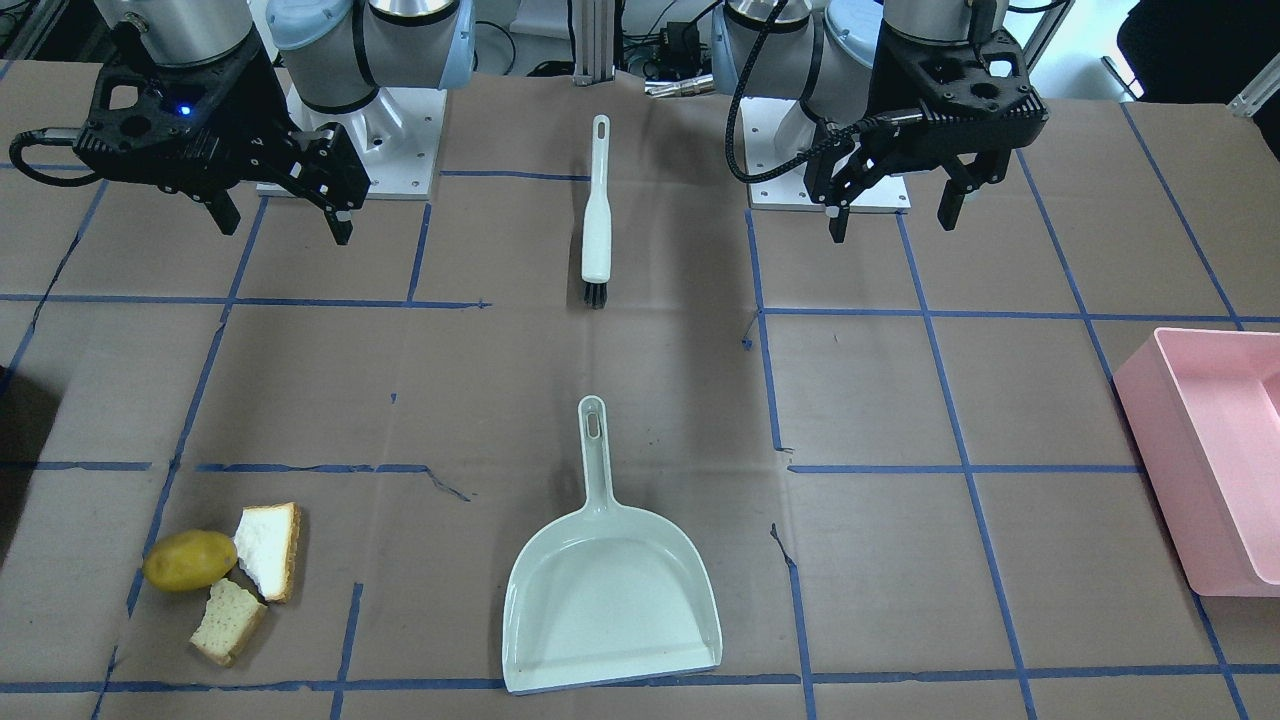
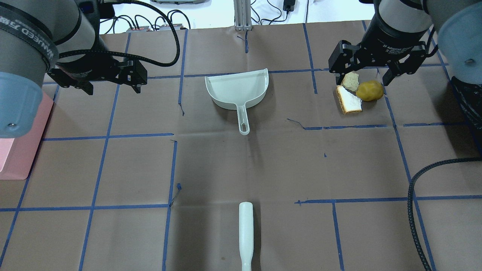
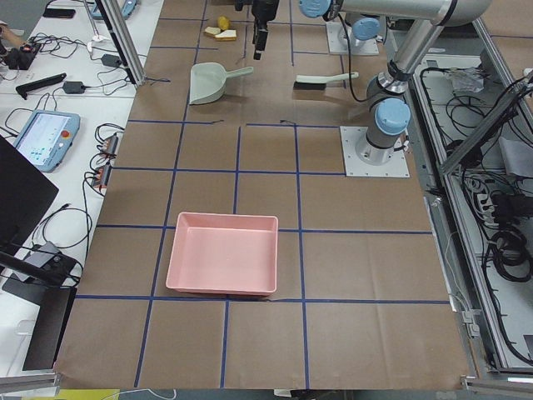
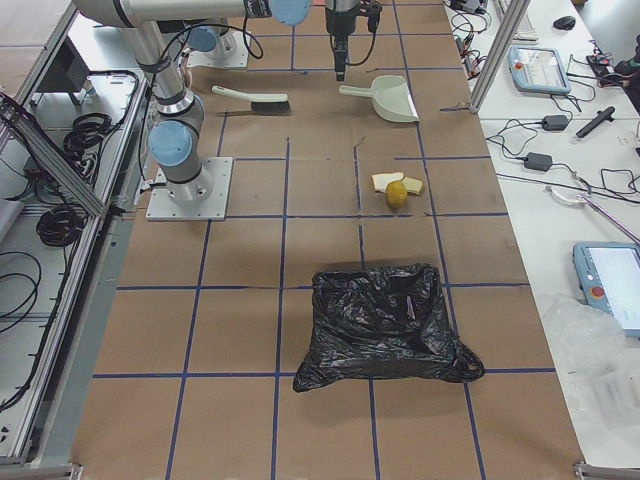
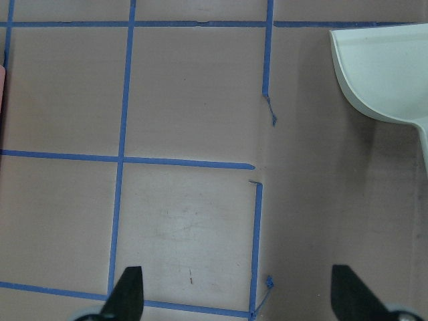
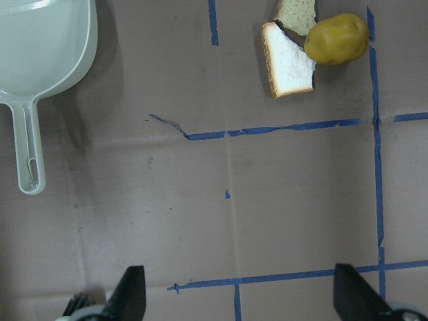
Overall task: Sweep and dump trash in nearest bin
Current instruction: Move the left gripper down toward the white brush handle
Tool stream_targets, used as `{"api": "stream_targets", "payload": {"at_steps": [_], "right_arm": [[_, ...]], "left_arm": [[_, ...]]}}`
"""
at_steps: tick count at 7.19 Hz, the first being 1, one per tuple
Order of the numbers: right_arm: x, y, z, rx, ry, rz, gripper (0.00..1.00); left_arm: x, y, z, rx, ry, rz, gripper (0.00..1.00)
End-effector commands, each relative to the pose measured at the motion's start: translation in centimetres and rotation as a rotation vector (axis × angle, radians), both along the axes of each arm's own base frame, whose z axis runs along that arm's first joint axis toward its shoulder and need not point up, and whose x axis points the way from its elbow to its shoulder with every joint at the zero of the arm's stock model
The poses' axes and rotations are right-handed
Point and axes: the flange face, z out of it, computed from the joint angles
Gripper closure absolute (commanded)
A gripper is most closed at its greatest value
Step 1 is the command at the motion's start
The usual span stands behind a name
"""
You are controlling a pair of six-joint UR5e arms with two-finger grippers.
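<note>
The trash lies in one cluster: a yellow-brown potato (image 2: 369,90) touching two bread pieces (image 2: 349,99) (image 2: 351,80), also seen in the front view as the potato (image 1: 188,560) and bread (image 1: 268,550). My right gripper (image 2: 361,75) hangs open and empty above the table near the cluster; its wrist view shows the potato (image 6: 336,39) and bread (image 6: 289,60) ahead. My left gripper (image 2: 113,89) is open and empty, left of the pale green dustpan (image 2: 238,88). The white brush (image 2: 246,233) lies near the robot's base.
A pink bin (image 2: 22,143) sits at the table's left end. A black trash bag bin (image 4: 385,325) sits at the right end, on the trash's side. Blue tape lines grid the brown table cover (image 1: 900,400).
</note>
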Motion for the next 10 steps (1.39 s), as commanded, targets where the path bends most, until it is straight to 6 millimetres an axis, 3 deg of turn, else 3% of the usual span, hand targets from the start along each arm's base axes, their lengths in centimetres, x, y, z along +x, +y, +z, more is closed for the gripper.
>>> {"api": "stream_targets", "payload": {"at_steps": [1, 5, 7, 9, 10], "right_arm": [[0.1, 0.0, -0.4, 0.007, -0.005, 0.000, 0.00], [0.0, -0.4, -1.1, 0.022, -0.002, 0.000, 0.00], [0.0, -0.4, -1.1, 0.024, -0.001, 0.000, 0.00], [0.0, -0.4, -1.1, 0.024, -0.002, 0.000, 0.00], [0.0, -0.4, -1.1, 0.024, -0.002, 0.000, 0.00]], "left_arm": [[0.0, 0.0, 0.0, 0.003, 0.000, 0.000, 0.00], [-0.5, 0.9, -1.0, 0.031, 0.020, 0.055, 0.00], [-1.8, 6.6, -3.0, 0.039, 0.130, 0.114, 0.01], [-5.1, 12.2, -7.7, 0.027, 0.155, 0.110, 0.03], [-6.7, 13.2, -9.2, 0.003, 0.172, 0.109, 0.03]]}}
